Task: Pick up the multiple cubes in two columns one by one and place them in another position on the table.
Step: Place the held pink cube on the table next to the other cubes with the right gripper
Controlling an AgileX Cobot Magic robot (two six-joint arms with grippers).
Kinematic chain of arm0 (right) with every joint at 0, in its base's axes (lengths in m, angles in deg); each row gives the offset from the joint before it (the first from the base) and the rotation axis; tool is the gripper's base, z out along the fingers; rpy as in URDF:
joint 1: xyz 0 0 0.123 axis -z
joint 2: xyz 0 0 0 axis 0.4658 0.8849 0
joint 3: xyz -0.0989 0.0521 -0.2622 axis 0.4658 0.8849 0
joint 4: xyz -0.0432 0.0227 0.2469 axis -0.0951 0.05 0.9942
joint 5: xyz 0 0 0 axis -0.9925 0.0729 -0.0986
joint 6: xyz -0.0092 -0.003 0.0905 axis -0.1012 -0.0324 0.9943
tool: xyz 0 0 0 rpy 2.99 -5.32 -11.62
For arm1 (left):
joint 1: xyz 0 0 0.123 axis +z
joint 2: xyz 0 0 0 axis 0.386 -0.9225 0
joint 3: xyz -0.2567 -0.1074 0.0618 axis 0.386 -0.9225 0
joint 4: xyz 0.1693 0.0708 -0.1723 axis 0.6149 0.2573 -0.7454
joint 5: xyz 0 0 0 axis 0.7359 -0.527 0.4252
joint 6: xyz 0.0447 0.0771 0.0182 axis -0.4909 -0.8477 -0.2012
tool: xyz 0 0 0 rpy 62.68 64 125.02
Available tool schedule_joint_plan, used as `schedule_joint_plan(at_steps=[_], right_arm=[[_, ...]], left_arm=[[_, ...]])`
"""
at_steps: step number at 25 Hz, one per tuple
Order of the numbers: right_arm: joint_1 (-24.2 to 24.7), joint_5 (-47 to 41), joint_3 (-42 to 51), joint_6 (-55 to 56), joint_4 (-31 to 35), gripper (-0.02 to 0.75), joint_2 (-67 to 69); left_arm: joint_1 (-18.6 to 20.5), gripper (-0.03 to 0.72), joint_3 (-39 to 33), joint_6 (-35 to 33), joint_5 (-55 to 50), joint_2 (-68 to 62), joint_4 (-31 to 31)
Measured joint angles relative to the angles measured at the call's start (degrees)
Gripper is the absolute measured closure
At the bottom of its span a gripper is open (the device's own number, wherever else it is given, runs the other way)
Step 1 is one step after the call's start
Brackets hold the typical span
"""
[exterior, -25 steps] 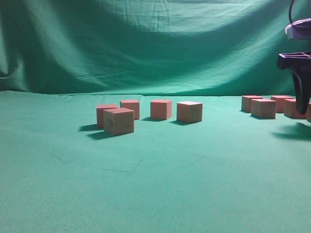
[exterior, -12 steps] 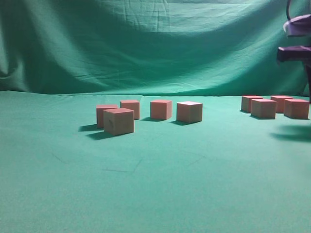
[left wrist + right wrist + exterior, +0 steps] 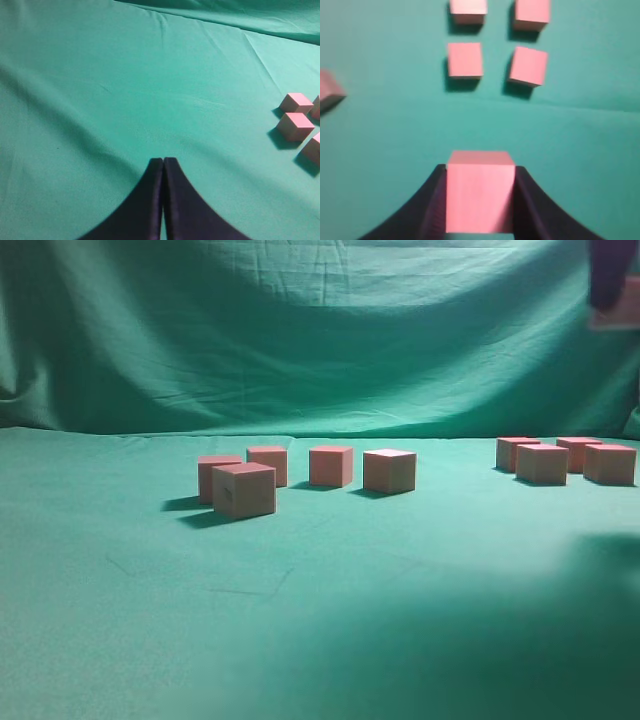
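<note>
My right gripper [image 3: 480, 200] is shut on a pink cube [image 3: 480, 197] and holds it high above the table; in the exterior view the gripper [image 3: 610, 285] and its cube [image 3: 625, 305] show at the top right corner. Below it in the right wrist view lie several cubes in two columns [image 3: 465, 60]. In the exterior view a group of cubes [image 3: 543, 463] sits at the right, and another group [image 3: 244, 489] sits left of centre. My left gripper [image 3: 163, 162] is shut and empty over bare green table [image 3: 125, 100], with cubes [image 3: 296, 126] at its right edge.
A draped green cloth backdrop [image 3: 320, 330] rises behind the table. A lone cube [image 3: 327, 90] lies at the left edge of the right wrist view. A dark shadow [image 3: 610, 550] falls on the cloth at the right.
My right gripper has risen from the right-hand group of cubes to the top right corner, carrying one cube up with it. The left group has not moved.
</note>
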Motion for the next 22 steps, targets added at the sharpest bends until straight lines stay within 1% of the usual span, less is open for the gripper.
schedule_joint_plan(at_steps=[4, 8, 12, 15, 22], right_arm=[[-8.6, 0.3, 1.7, -6.2, 3.3, 0.477, -1.9], [-16.9, 4.1, 3.5, -14.4, 8.1, 0.477, -1.1], [-22.9, 9.1, 3.5, -23.2, 12.0, 0.477, 2.6], [-25.5, 11.9, 3.5, -27.1, 12.7, 0.477, 5.9], [-26.3, 13.5, 1.6, -28.9, 12.8, 0.477, 12.6]], left_arm=[[0.0, 0.688, 0.0, 0.0, 0.0, 0.0, 0.0], [0.0, 0.688, 0.0, 0.0, 0.0, 0.0, 0.0], [0.0, 0.688, 0.0, 0.0, 0.0, 0.0, 0.0], [0.0, 0.688, 0.0, 0.0, 0.0, 0.0, 0.0], [0.0, 0.688, 0.0, 0.0, 0.0, 0.0, 0.0]])
